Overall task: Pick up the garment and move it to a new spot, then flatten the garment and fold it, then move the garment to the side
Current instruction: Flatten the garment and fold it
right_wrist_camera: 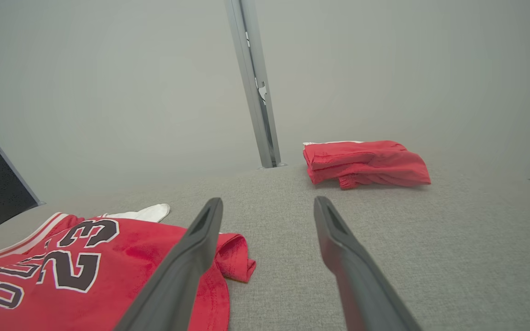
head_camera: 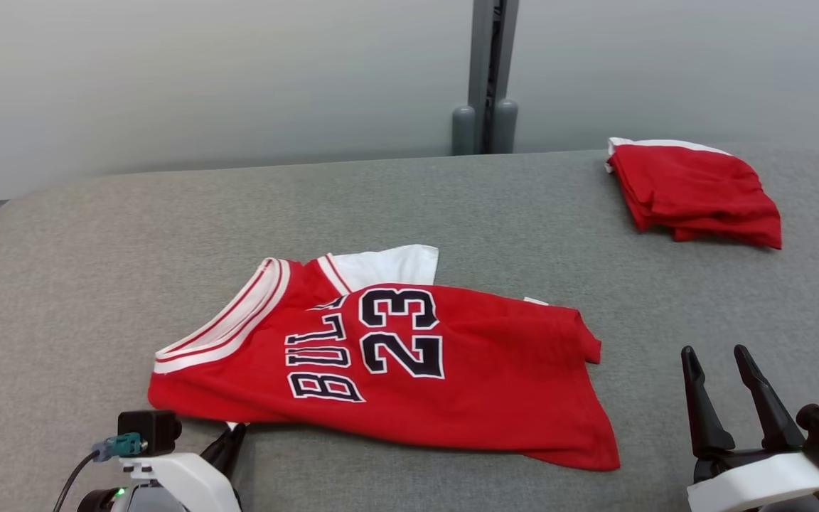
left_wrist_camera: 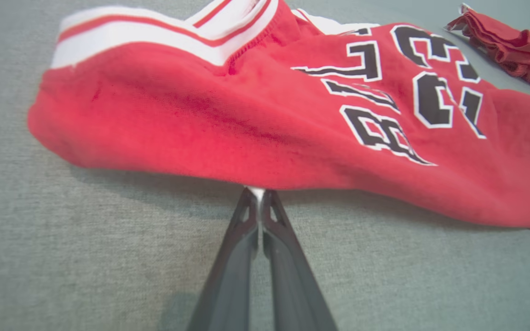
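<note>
The garment (head_camera: 452, 384) is a red jersey with white trim and "BULLS 23" in black, lying crumpled and partly doubled over in the middle of the grey padded table (head_camera: 97, 284). My left gripper (head_camera: 237, 430) is at the jersey's near left edge. In the left wrist view its fingers (left_wrist_camera: 242, 239) are pressed together, and the left gripper (left_wrist_camera: 256, 192) pinches a bit of white fabric at the hem of the garment (left_wrist_camera: 200, 128). My right gripper (head_camera: 716, 353) stands open to the right of the jersey, clear of it. In the right wrist view the right gripper (right_wrist_camera: 268, 202) is empty, with the garment (right_wrist_camera: 131, 257) at lower left.
A folded red piece of clothing (head_camera: 697, 192) lies at the table's far right corner, also seen as the folded red piece (right_wrist_camera: 366, 163) in the right wrist view. A grey post (head_camera: 484, 78) rises behind the table against a pale wall. Bare grey surface lies between the two red items.
</note>
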You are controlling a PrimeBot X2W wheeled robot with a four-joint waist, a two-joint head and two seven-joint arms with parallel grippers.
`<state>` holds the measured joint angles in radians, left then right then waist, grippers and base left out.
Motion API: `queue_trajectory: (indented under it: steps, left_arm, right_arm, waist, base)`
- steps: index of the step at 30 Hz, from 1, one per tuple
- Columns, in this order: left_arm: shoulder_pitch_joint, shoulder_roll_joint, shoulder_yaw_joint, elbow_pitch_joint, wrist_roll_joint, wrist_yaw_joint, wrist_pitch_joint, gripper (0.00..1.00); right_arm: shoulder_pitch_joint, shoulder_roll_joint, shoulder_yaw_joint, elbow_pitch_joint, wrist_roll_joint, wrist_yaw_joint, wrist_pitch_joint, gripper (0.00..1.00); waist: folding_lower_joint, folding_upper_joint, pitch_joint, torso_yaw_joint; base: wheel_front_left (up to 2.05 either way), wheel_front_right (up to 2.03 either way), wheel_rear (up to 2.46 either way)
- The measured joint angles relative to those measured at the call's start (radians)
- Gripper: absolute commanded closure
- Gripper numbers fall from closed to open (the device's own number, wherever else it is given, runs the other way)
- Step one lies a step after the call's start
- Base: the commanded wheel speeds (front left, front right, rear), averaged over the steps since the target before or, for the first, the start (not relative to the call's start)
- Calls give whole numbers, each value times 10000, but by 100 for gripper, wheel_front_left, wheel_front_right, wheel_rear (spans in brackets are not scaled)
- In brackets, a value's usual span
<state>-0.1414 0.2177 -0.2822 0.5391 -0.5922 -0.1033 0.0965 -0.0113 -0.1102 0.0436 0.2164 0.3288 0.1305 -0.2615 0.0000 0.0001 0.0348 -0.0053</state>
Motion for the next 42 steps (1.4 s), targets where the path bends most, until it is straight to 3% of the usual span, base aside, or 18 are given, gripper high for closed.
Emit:
queue_trajectory:
  steps: [8,20,26,32,34,35,36,42]
  left_arm:
    - [1325,807,-69,-2518,-123,326,1319,100]
    - [3591,2073,483,-6284,-796,1574,3678,100]
    - [3838,2245,585,-6514,-759,1956,3977,100]
    - [3890,2123,301,-5563,-918,1833,4266,100]
    - [3890,2061,261,-5377,-984,1818,4266,80]
    - [3890,2050,255,-5311,-991,1789,4265,56]
    - [3890,2054,259,-5262,-993,1795,4253,2]
    - [3758,2117,554,-5363,-639,2090,3519,0]
  right_arm:
    - [51,-29,-92,12,4,0,0,0]
    - [221,-180,-224,198,46,0,0,0]
    - [255,-238,-105,479,50,0,0,0]
    - [200,-284,98,848,140,0,0,0]
    - [198,-334,98,895,150,0,-2,0]
    - [198,-349,94,913,151,0,-2,0]
    - [198,-355,96,926,151,0,-2,0]
    - [153,-355,98,915,151,0,-2,0]
  waist:
    - [0,0,-137,621]
    - [0,0,-365,1128]
    - [0,0,-364,1093]
    - [0,0,-400,897]
    - [0,0,-412,844]
    - [0,0,-420,824]
    - [0,0,-427,807]
    - [0,0,-467,760]
  base:
    - [0,0,0]
    - [0,0,0]
    - [0,0,0]
    - [0,0,0]
    - [0,0,0]
    - [0,0,0]
    - [0,0,0]
    - [0,0,0]
